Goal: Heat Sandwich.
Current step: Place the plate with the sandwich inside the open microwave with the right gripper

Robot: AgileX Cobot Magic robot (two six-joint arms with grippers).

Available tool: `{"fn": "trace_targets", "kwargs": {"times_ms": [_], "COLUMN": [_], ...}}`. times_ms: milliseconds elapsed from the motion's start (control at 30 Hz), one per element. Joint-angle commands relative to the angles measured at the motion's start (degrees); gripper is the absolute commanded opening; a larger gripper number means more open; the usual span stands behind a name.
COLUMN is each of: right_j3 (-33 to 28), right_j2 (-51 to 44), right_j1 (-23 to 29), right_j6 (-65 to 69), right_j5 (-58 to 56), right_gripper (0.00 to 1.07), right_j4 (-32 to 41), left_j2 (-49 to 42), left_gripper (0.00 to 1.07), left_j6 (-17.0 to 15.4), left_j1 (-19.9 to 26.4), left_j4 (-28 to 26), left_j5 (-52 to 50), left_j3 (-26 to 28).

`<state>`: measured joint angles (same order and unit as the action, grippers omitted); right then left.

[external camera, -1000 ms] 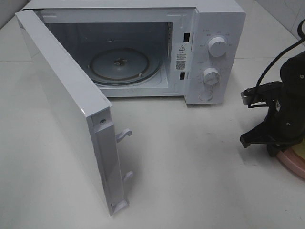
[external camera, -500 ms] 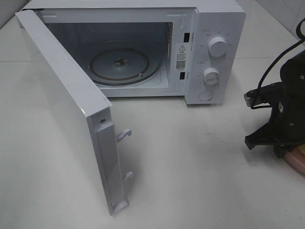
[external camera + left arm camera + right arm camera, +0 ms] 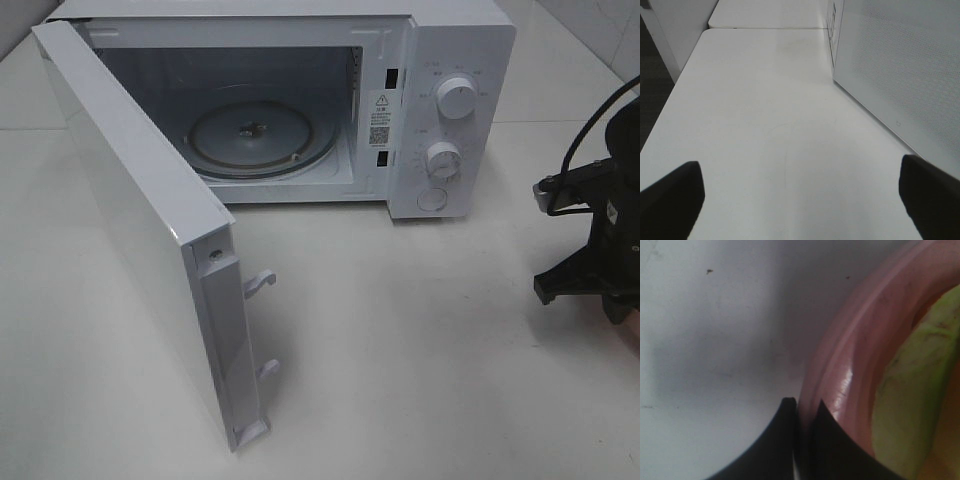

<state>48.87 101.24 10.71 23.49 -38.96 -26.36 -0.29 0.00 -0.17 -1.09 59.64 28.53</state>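
In the right wrist view my right gripper (image 3: 804,406) is shut on the rim of the round pink plate (image 3: 860,340). One finger is outside the rim and one inside. On the plate, the sandwich (image 3: 910,390) shows only as a green and orange edge. In the exterior high view the right arm (image 3: 605,250) stands at the far right edge and hides nearly all of the plate and sandwich. My left gripper (image 3: 800,200) is open over the bare white table, beside the microwave door (image 3: 900,75). It holds nothing.
The white microwave (image 3: 450,110) stands at the back. Its door (image 3: 140,220) is swung wide open toward the front left, and the glass turntable (image 3: 255,135) inside carries nothing. Two knobs and a button sit on its right panel. White table (image 3: 420,350) lies between microwave and right arm.
The right arm has moved right, toward the edge of the exterior high view. The pink plate under it has gone almost out of sight there.
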Motion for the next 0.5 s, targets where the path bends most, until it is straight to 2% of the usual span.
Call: {"fn": "trace_targets", "kwargs": {"times_ms": [33,500], "right_j3": [-0.2,-0.3], "right_j2": [-2.2,-6.5], "right_j1": [2.1,7.6], "right_j6": [0.5,0.4], "right_j5": [-2.3,-8.8], "right_gripper": [0.00,0.00], "right_j4": [-1.8,-3.0], "left_j2": [-1.2,-1.2], "left_gripper": [1.00,1.00], "left_j6": [-0.3,-0.3], "left_j1": [0.1,0.1], "left_j4": [0.0,0.0], "left_j5": [-0.3,-0.3], "left_j3": [-0.1,-0.1]}}
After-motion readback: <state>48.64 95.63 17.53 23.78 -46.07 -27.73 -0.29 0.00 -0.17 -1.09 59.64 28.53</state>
